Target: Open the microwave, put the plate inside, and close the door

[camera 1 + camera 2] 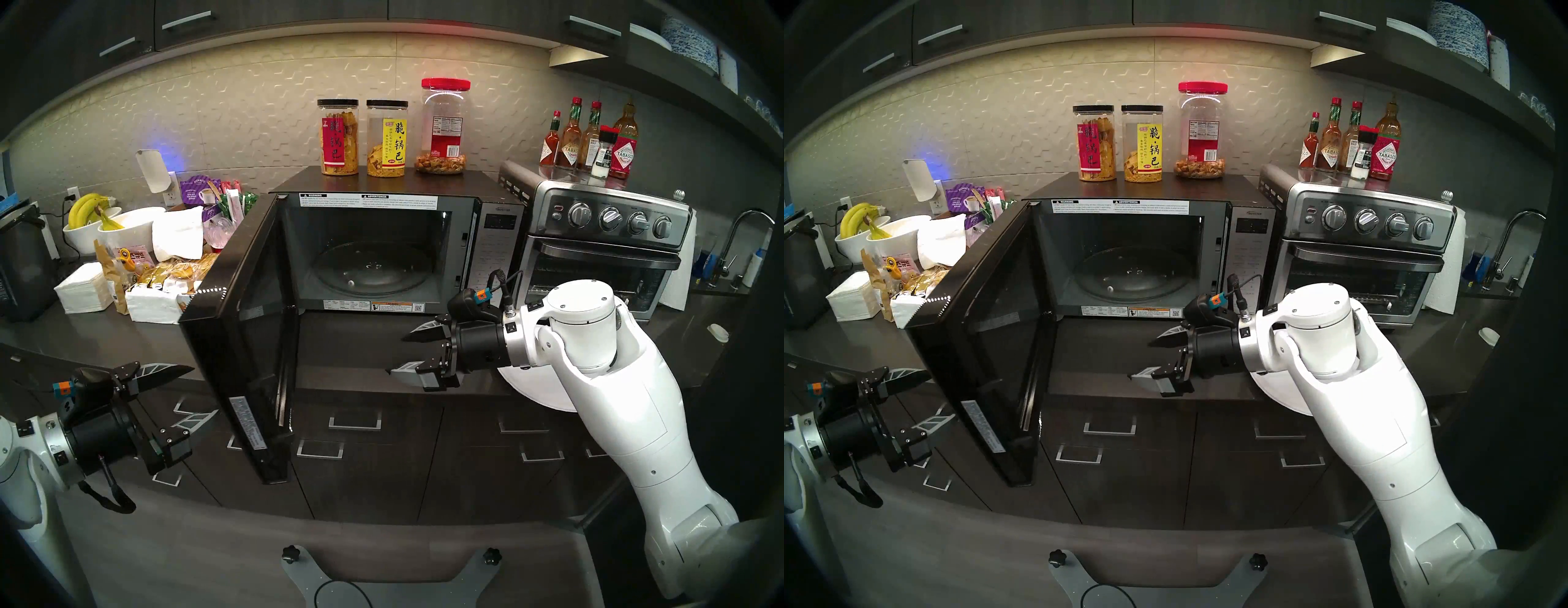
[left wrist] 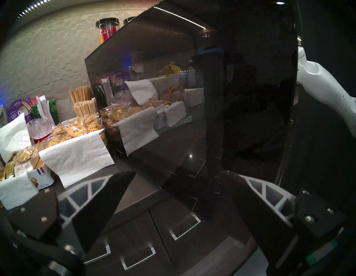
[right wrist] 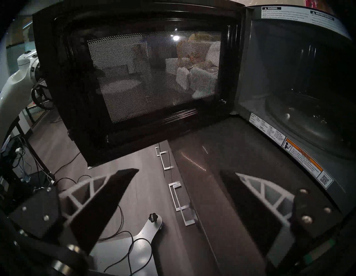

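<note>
- The left gripper (image 1: pixel 180 403) hangs low in front of the drawers, jaws spread and empty, just outside the door (image 1: pixel 237 339). A careless swing from here could strike the glossy outer glass and slam the door against whatever is reaching into the cavity.
- The door stands swung out past the worktop (image 1: pixel 356 352) edge, so an arm crossing in front could catch its free edge.
- The right gripper (image 1: pixel 409 354) hovers over the worktop in front of the opening, jaws spread, holding nothing. The plate (image 1: pixel 534 392) lies behind it at the worktop's front edge, largely hidden under the right forearm, so the head views cannot guide the grasp well. A thin rim lying flat may slip from the jaws, or be nudged off the edge.
- Farther in, the microwave (image 1: pixel 382 237) is empty, its turntable (image 1: pixel 373 269) bare. A tilted plate could clip the lower sill.
- The toaster oven (image 1: pixel 602 254) sits just beside the microwave, crowding the right elbow.
</note>
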